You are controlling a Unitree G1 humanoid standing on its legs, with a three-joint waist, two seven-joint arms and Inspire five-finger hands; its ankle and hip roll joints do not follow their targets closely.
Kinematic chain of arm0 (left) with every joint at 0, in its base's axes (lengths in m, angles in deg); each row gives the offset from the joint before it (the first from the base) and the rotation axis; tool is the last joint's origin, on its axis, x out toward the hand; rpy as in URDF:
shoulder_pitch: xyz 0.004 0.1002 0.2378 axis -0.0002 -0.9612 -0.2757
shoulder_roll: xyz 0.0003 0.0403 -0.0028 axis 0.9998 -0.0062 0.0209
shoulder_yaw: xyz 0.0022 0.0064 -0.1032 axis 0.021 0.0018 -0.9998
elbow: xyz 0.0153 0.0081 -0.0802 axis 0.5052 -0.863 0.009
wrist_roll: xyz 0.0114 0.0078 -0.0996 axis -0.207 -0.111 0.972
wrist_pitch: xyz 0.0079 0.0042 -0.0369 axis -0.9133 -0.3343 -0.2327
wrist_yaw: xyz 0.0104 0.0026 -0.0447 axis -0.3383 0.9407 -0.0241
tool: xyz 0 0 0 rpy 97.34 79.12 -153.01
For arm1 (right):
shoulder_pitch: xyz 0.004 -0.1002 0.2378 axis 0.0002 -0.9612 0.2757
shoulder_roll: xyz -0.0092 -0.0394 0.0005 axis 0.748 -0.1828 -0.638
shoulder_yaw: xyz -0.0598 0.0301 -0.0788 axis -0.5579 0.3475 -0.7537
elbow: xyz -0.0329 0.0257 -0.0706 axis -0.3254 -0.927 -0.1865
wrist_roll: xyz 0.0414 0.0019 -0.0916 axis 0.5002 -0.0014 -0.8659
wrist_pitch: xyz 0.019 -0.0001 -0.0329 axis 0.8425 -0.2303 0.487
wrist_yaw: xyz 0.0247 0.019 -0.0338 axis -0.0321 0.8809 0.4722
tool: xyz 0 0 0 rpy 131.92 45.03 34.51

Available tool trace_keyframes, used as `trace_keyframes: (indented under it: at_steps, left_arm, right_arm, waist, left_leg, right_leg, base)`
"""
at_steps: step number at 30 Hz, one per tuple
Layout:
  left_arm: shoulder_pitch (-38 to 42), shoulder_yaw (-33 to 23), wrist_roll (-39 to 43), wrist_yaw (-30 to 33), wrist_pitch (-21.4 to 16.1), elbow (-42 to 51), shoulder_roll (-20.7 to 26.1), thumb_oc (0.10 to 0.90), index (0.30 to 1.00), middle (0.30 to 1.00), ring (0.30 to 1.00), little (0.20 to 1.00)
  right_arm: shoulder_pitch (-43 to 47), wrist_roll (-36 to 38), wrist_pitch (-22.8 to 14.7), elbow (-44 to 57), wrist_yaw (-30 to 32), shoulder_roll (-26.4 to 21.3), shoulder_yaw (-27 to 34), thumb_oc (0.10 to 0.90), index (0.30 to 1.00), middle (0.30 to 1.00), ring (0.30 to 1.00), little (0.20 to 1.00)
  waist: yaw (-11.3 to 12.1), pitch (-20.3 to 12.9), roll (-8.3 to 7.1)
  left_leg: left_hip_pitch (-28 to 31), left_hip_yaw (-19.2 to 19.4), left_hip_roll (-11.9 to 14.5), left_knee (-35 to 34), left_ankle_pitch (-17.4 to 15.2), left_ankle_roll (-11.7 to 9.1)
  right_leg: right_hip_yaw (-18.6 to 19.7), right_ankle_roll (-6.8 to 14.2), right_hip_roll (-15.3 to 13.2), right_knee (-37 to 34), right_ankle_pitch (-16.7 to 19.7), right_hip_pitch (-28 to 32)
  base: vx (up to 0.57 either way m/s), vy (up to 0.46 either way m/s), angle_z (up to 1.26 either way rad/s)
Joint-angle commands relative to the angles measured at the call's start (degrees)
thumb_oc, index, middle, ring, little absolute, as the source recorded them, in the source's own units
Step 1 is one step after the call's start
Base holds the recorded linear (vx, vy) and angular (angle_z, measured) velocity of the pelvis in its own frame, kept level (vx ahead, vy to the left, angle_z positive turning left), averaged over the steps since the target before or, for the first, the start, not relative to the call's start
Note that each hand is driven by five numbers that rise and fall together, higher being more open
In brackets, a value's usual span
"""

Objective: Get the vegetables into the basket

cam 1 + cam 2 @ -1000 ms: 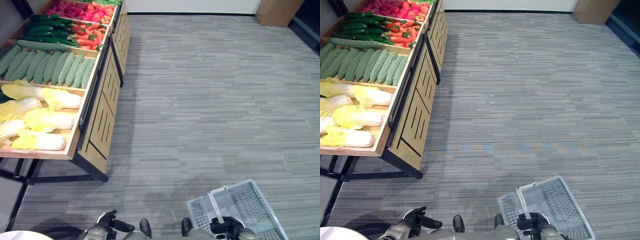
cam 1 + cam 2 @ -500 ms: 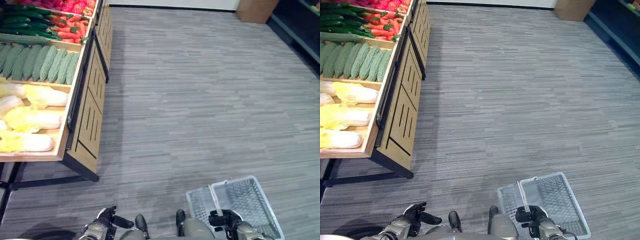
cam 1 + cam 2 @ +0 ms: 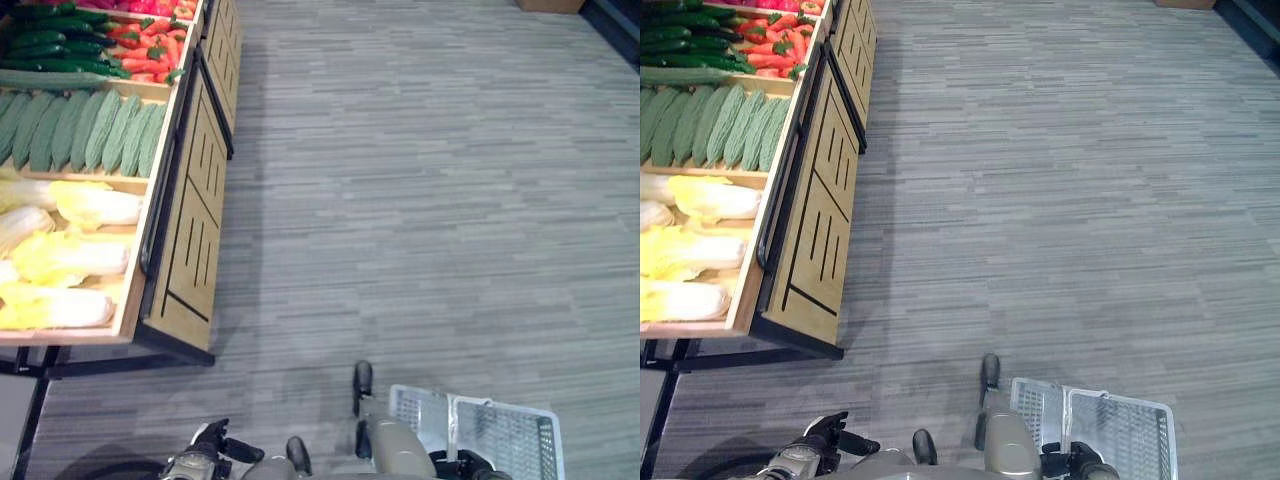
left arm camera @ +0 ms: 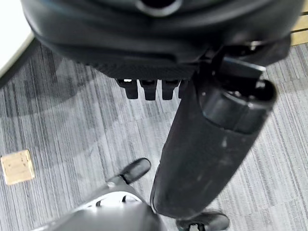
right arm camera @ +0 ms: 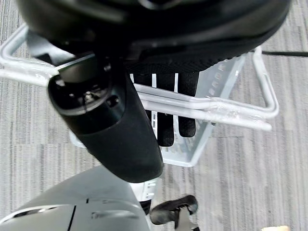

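The white basket [image 5: 226, 103] is gripped by the handle in right hand [image 5: 166, 115] fingers, left hand [image 4: 149, 86] open and empty, napa cabbages [image 3: 60, 255] lying crosswise upper left, nearer it.

The left arm [image 3: 188, 468] and right arm [image 3: 398, 448] have smooth, rounded silver-grey shells with a dull metallic sheen; the right one shows just beside the basket [image 3: 500, 440]. Each ends in a dark hand. The left hand [image 4: 154, 38] is a broad black bulk with a glossy casing and a strip of finely ribbed black surface along its edge. Its fingers [image 4: 147, 89] are squared black blocks in a row, and its thumb [image 4: 207, 144] is a thick, matt, charcoal cylinder with faint scuffs. The right hand [image 5: 159, 29], over the basket, is alike: slim black fingers [image 5: 166, 125] and a stout black thumb [image 5: 115, 139] whose round base cap carries small screws.
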Motion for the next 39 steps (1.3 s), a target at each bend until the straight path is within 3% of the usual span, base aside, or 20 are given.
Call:
trace_keyframes:
  at_steps: [1, 9, 13, 14, 15, 18, 20, 22, 23, 27, 30, 32, 39]
  left_arm:
    - [2.16, 0.18, -0.42, -0.02, -0.71, -0.41, 0.22, 0.900, 1.000, 1.000, 1.000, 1.000]
    - [3.45, 1.06, 0.57, 0.14, -0.77, -0.02, -0.33, 0.900, 1.000, 1.000, 1.000, 1.000]
    - [3.78, 1.22, 1.04, 0.27, -0.65, 0.44, -0.13, 0.900, 1.000, 1.000, 1.000, 1.000]
    - [3.78, 1.22, 1.04, 0.27, -0.65, 0.44, -0.13, 0.900, 1.000, 1.000, 1.000, 1.000]
    - [4.28, 1.11, 1.47, 0.33, -0.57, 0.94, 0.08, 0.900, 1.000, 1.000, 1.000, 1.000]
    - [4.26, 1.01, 2.19, 0.73, -0.28, 0.73, 0.09, 0.900, 1.000, 1.000, 1.000, 1.000]
    - [4.26, 1.08, 2.22, 0.77, -0.22, 0.56, -0.15, 0.900, 1.000, 1.000, 1.000, 1.000]
    - [4.10, 0.94, 2.12, 0.74, -0.45, 0.55, -0.33, 0.900, 1.000, 1.000, 1.000, 1.000]
    - [3.97, 0.99, 2.09, 0.74, -0.49, 0.57, -0.41, 0.900, 1.000, 1.000, 1.000, 1.000]
    - [3.43, 1.13, 1.80, 0.85, -0.92, 0.77, -0.67, 0.900, 1.000, 1.000, 1.000, 1.000]
    - [3.10, 1.07, 1.68, 0.76, -1.03, 0.63, -0.59, 0.900, 1.000, 1.000, 1.000, 1.000]
    - [1.66, 0.34, 1.65, 0.57, -0.95, -0.07, -0.52, 0.900, 1.000, 1.000, 1.000, 1.000]
    - [1.44, 0.76, 1.67, 0.63, -1.19, 1.06, 0.35, 0.900, 1.000, 1.000, 1.000, 1.000]
  right_arm:
    - [2.91, -0.63, -1.67, -0.03, -0.63, -1.26, -0.72, 0.400, 0.300, 0.300, 0.300, 0.300]
    - [3.78, -2.03, -1.87, 0.22, -0.75, -2.85, -2.69, 0.400, 0.300, 0.300, 0.300, 0.300]
    - [3.81, -1.82, -1.99, 0.40, -0.91, -3.29, -3.26, 0.400, 0.300, 0.300, 0.300, 0.300]
    - [3.81, -1.82, -2.00, 0.40, -0.91, -3.29, -3.26, 0.400, 0.300, 0.300, 0.300, 0.300]
    - [3.74, -2.09, -2.11, 0.70, -0.97, -3.56, -3.61, 0.400, 0.300, 0.300, 0.300, 0.300]
    - [3.68, -1.76, -2.04, 0.48, -0.60, -3.66, -3.62, 0.400, 0.300, 0.300, 0.300, 0.300]
    - [3.74, -1.25, -1.95, 0.37, -0.40, -3.84, -3.16, 0.400, 0.300, 0.300, 0.300, 0.300]
    - [3.86, -1.19, -1.98, 0.48, -0.25, -4.02, -2.97, 0.400, 0.300, 0.300, 0.300, 0.300]
    - [3.79, -1.30, -2.03, 0.67, -0.11, -4.10, -3.00, 0.400, 0.300, 0.300, 0.300, 0.300]
    - [3.52, -1.86, -2.46, 0.59, 0.37, -4.18, -3.15, 0.400, 0.300, 0.300, 0.300, 0.300]
    - [3.73, -2.36, -2.49, 0.22, 0.35, -4.05, -3.30, 0.400, 0.300, 0.300, 0.300, 0.300]
    - [3.59, -3.28, -2.17, -1.02, 0.09, -2.98, -3.62, 0.400, 0.300, 0.300, 0.300, 0.300]
    - [3.80, -4.34, -1.97, -0.71, 0.12, -2.37, -4.04, 0.400, 0.300, 0.300, 0.300, 0.300]
  waist:
    - [0.64, 0.12, 0.16]
    - [0.12, -0.01, 1.00]
    - [0.18, 1.07, 0.76]
    - [0.10, 1.06, 0.77]
    - [0.18, 2.62, 0.28]
    - [0.43, 3.60, -0.68]
    - [-0.05, 4.06, -1.23]
    - [-0.20, 3.80, -1.77]
    - [-0.18, 3.47, -1.79]
    - [0.29, 2.73, -0.43]
    - [0.85, 2.55, -0.34]
    - [1.75, 0.96, -0.62]
    - [2.58, 0.67, -1.40]
  left_leg:
    - [-0.89, -1.48, -3.54, 3.51, -2.80, 1.66]
    - [-2.51, -3.91, 0.40, 6.71, 1.32, -2.31]
    - [-6.71, -4.94, 2.69, 17.31, 7.18, -4.84]
    - [-6.84, -5.05, 2.74, 17.51, 7.10, -4.87]
    - [-11.11, -4.62, 5.79, 29.46, 11.26, -5.87]
    - [-15.36, -5.05, 5.60, 34.08, 10.86, -4.60]
    - [-18.53, -4.76, 4.23, 30.58, 7.81, -3.58]
    - [-20.42, -5.03, 2.36, 22.07, 4.84, -2.55]
    - [-20.59, -5.64, 1.55, 17.58, 5.00, -2.46]
    - [-22.26, -10.44, -0.11, 0.13, 14.44, -3.80]
    - [-22.70, -10.79, -0.04, 0.12, 14.80, -4.27]
    - [-19.86, -9.47, -0.66, 0.13, 12.89, -2.12]
    - [-19.57, -7.66, -2.30, 4.67, 8.02, 0.68]
  right_leg:
    - [2.56, 5.72, -0.47, 2.79, -4.90, -0.31]
    - [0.78, 1.88, 1.66, 6.32, -10.84, -0.84]
    - [-0.05, -0.96, 2.74, 6.91, -13.91, 1.69]
    - [-0.14, -0.98, 2.76, 6.88, -13.91, 1.70]
    - [-1.17, -3.38, 3.59, 7.37, -16.00, 3.87]
    - [-1.68, -3.91, 3.60, 6.33, -16.65, 6.26]
    - [-2.10, -3.13, 2.41, 5.38, -16.22, 7.02]
    - [-2.19, -2.03, 1.21, 4.28, -15.81, 7.33]
    - [-2.24, -1.69, 0.90, 4.23, -15.67, 7.24]
    - [-2.10, -1.60, 1.86, 3.05, -15.88, 9.05]
    - [-0.83, -1.36, 2.13, 2.92, -16.74, 10.84]
    - [1.89, -0.51, 1.14, 4.32, -18.82, 12.32]
    - [4.20, 1.45, -1.40, 7.90, -19.63, 12.31]
  base:
    - [0.29, -0.206, 0.44]
    - [0.25, -0.262, 0.20]
    - [0.17, -0.242, 0.11]
    - [0.19, -0.377, 0.22]
    - [0.14, -0.292, 0.31]
    - [0.12, -0.223, 0.26]
    - [0.06, -0.055, 0.04]
    - [0.06, 0.033, 0.20]
    - [0.09, 0.073, 0.11]
    - [0.14, 0.106, -0.04]
    - [0.23, 0.152, -0.42]
    - [0.40, 0.305, -0.81]
    - [0.23, 0.232, -0.24]
